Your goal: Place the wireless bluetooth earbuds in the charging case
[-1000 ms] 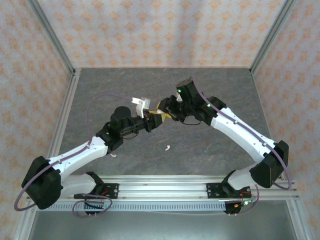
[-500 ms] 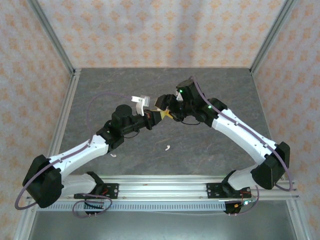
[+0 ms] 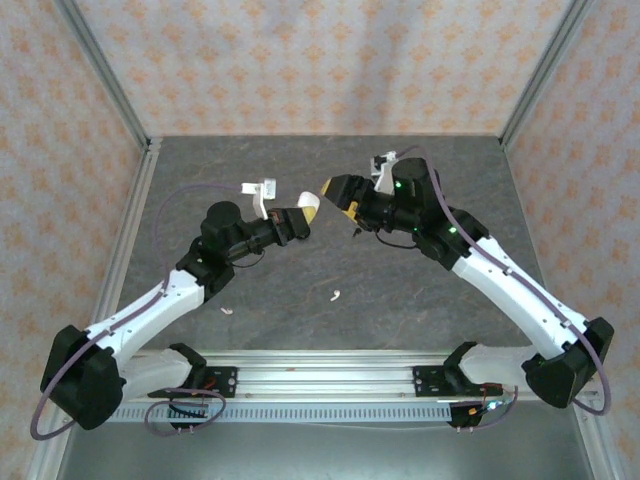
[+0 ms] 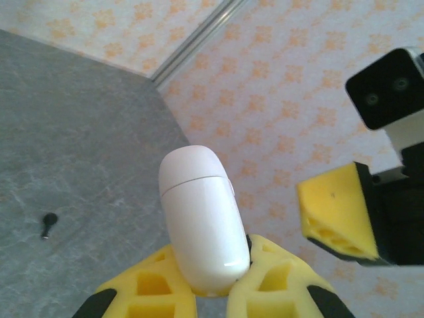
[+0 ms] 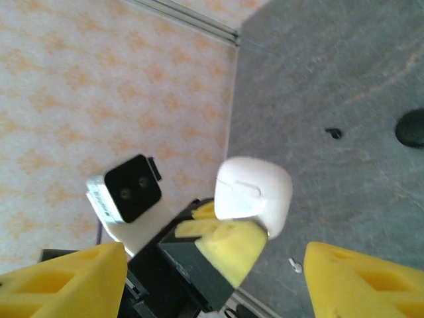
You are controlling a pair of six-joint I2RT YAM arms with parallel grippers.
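Left gripper [image 4: 213,277]: pinches closed white case [image 4: 202,212].
Right gripper [image 3: 338,192]: spread wide, just beside case.
Left wrist: black earbud [image 4: 48,222] on table [image 4: 79,132].
Top: white earbud [image 3: 336,295] on open table between arms.

The charging case [image 4: 202,222] is glossy white. The left claw [image 4: 212,281] has yellow foam pads on black fingers, and the right claw [image 3: 338,195] shows the same yellow against black. The desk [image 3: 300,160] is dark grey, mottled like stone. At the left of the left wrist view is a black earbud [image 4: 48,222]; low in the centre of the top view is a white earbud [image 3: 336,295]. The walls [image 3: 300,60] are cream with a repeating pale orange floral motif. The arms [image 3: 150,305] are white with black joints, and the cables [image 3: 182,205] are purple. The rails [image 3: 105,75] are silver.
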